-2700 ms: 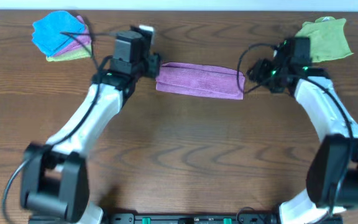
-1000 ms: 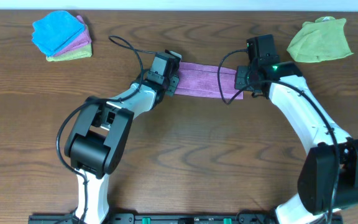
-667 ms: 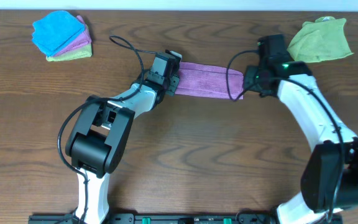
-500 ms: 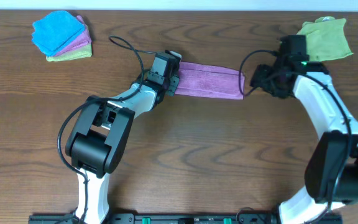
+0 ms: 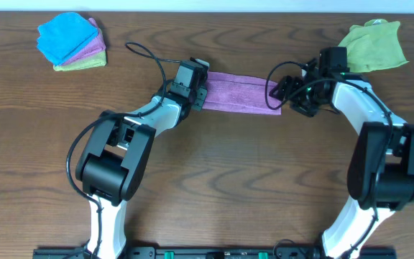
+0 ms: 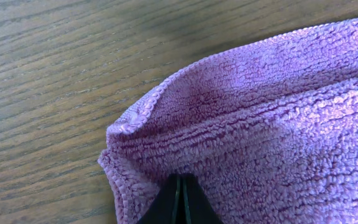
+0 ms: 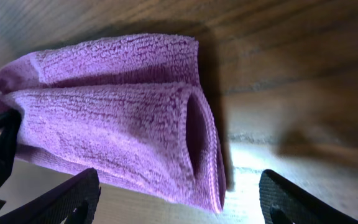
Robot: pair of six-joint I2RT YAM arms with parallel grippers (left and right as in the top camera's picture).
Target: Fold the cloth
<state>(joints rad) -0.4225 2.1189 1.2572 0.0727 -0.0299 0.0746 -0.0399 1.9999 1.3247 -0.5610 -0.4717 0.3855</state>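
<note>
From above, the cloth [image 5: 239, 93] is a purple terry strip, folded lengthwise into a long, narrow band on the brown wood-grain table [image 5: 214, 180]. The left gripper [image 5: 196, 90] is at the cloth's left end, touching it. The right gripper [image 5: 282, 90] is at the cloth's right end, its dark fingers either side of the short edge. Up and to the right of the cloth, well apart, lies a crumpled green rag [image 5: 371, 47]. Far to the cloth's upper left sits a stack [image 5: 70, 41] of squarely folded pieces: blue on top, then pink and green.

In the left wrist view the cloth [image 6: 272, 124] fills the right side, with a looped pile in fine ribbed rows and a stitched hem. Its corner is rounded and puckers up into a soft ridge. The left gripper's black tips [image 6: 179, 193] are pressed together on top of the cloth's left end, pressing it down.

In the right wrist view the cloth's end [image 7: 117, 106] shows its layers, a flatter one behind and a rolled front fold that opens into a dark oval hollow. The right gripper's fingers [image 7: 67, 196] are spread wide, one at each lower corner, with the cloth end between them and untouched. It holds nothing.
</note>
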